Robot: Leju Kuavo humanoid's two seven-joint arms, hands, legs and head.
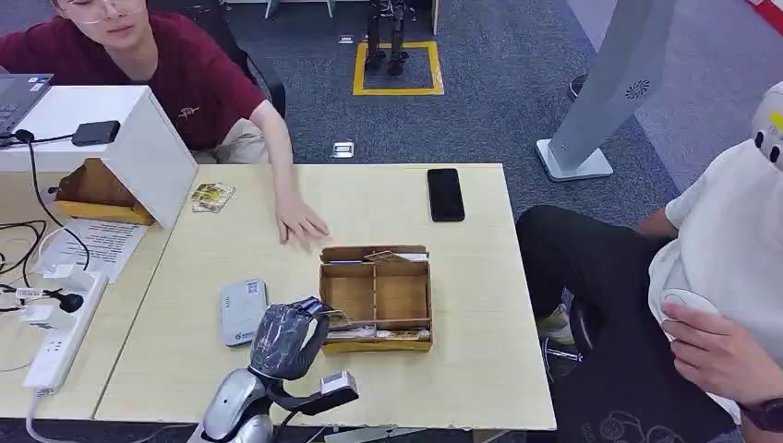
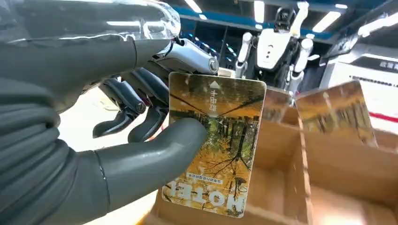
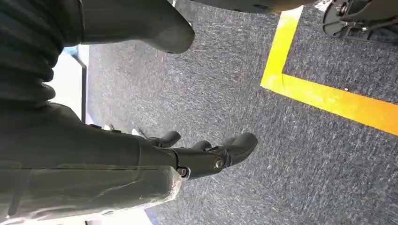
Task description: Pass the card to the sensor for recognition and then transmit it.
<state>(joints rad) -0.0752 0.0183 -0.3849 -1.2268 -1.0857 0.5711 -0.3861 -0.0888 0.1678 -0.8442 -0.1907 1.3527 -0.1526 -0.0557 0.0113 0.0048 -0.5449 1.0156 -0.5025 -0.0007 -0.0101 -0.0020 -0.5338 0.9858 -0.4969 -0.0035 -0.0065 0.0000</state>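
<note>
the left hand (image 2: pixel 94 117) pinches the card (image 2: pixel 213 145) between its thick thumb and the darker fingers behind it, holding it upright over the near left corner of the cardboard box (image 1: pixel 376 297) on the counter (image 1: pixel 480 305). the card's long axis stands roughly across the thumb's line, printed face toward the wrist camera. the sensor (image 1: pixel 243 311), a flat white pad, lies on the counter just to the left of the hand and box, so the coming move is likely a short sideways carry leftward with the card turned flat over it. the right hand (image 3: pixel 202 154) hangs by the floor, fingers loosely apart and holding nothing, so the left arm is far nearer.
</note>
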